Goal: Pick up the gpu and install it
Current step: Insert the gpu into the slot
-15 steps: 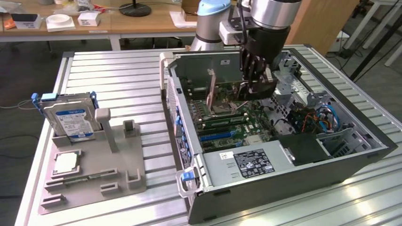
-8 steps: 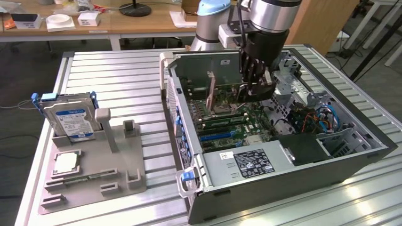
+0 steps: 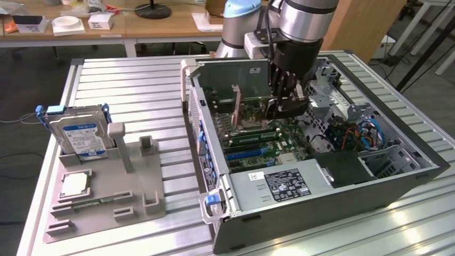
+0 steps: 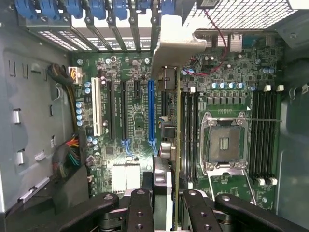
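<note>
Inside the open computer case (image 3: 334, 200), my gripper (image 3: 283, 106) is shut on the gpu (image 3: 250, 109) and holds it upright on its edge above the motherboard (image 3: 277, 141). From the wrist view the gpu (image 4: 172, 96) appears edge-on, its metal bracket toward the case's rear slot covers. Its near end sits between my gripper's (image 4: 166, 205) black fingers (image 4: 140, 208). The card hangs just beside the long blue slot (image 4: 151, 113), on the side toward the processor socket (image 4: 224, 142). Whether its lower edge touches the board is hidden.
A grey fixture (image 3: 138, 200) at the exterior view's left carries a hard drive (image 3: 80, 136) with a blue-white label, a processor chip (image 3: 74, 184) and a memory stick (image 3: 96, 202). The case walls, drive cage (image 3: 341, 101) and power supply (image 3: 281, 184) surround the motherboard closely.
</note>
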### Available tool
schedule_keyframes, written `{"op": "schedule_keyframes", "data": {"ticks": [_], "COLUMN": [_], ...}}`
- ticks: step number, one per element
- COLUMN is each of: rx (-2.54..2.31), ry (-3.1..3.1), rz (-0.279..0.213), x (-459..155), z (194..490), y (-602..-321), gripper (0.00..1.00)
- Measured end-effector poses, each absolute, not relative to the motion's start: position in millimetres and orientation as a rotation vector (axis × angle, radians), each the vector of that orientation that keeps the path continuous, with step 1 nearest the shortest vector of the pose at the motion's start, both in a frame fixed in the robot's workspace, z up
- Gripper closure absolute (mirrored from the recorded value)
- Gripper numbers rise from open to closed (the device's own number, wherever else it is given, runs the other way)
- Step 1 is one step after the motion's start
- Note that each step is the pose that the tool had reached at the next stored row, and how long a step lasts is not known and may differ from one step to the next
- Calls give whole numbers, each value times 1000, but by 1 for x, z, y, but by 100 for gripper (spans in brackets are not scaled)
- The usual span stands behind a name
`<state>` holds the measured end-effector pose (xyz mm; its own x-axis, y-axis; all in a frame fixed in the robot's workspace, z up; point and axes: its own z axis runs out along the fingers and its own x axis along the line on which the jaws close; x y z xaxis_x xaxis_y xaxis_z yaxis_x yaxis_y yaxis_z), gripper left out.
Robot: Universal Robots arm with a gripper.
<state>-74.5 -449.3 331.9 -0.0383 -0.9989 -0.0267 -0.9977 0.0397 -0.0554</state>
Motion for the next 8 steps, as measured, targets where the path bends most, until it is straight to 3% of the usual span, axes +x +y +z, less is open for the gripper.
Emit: {"op": "schedule_keyframes", "data": {"ticks": [8], "rx": [-2138], "ry": [2223], "rz": [-33], "x": [-80], "z": [325], "y": [-449], "gripper": [72]}}
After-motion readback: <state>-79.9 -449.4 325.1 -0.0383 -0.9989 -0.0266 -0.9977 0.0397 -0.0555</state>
